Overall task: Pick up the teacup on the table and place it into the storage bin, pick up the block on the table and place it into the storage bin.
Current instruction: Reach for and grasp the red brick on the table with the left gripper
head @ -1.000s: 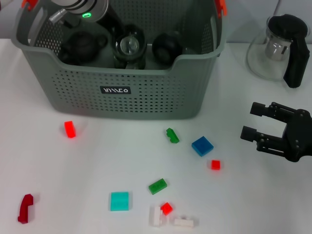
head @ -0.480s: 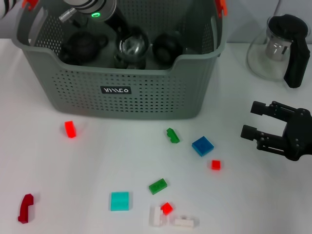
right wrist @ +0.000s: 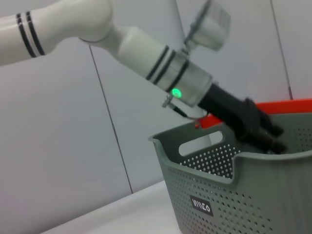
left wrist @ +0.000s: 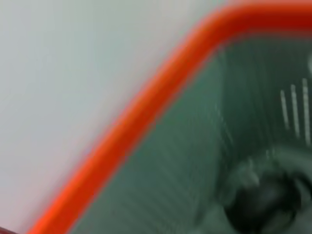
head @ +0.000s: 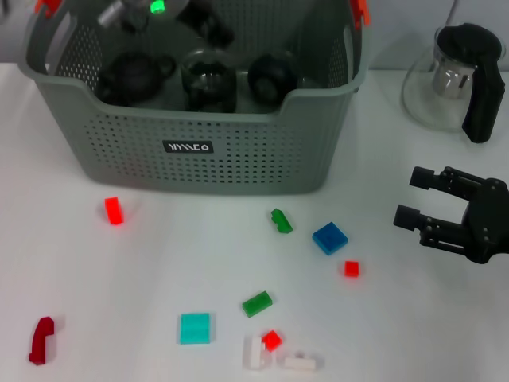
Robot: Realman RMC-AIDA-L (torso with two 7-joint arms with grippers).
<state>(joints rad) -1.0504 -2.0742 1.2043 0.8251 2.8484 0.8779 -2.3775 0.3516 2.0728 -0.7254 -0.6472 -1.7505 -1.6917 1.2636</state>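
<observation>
The white worktop [head: 119, 278] is carrying everything, and the largest thing on it, the grey storage bin [head: 191, 147], is sitting at the far left-centre. Inside the bin a dark teapot [head: 131, 76], a glass teacup [head: 208, 79] and another dark round vessel [head: 272, 76] are resting side by side, so the teacup half of the task looks done. A glass pitcher [head: 453, 79] with a black handle is standing well apart at the far right.

The left pincer [head: 208, 25] is hanging over the bin's interior, above the teacup and not touching it; from the right wrist view [right wrist: 261, 129] its dark fingers are showing nothing between them, but how far apart they are I cannot tell. The right pincer [head: 425, 199] is waiting well above the worktop on the right, its fingers spread wide and holding nothing.

Blocks are lying scattered in front of the bin: a teal square [head: 195, 328], a blue block [head: 330, 237], two green ones [head: 257, 303] [head: 280, 220], and small red ones [head: 114, 210] [head: 351, 269].

I judge the step in hand to be the hand-over from teacup to block. The next move is calling for one pincer to come down squarely over a single block, such as the blue block near the right pincer, and close on its sides without nudging the neighbours.
</observation>
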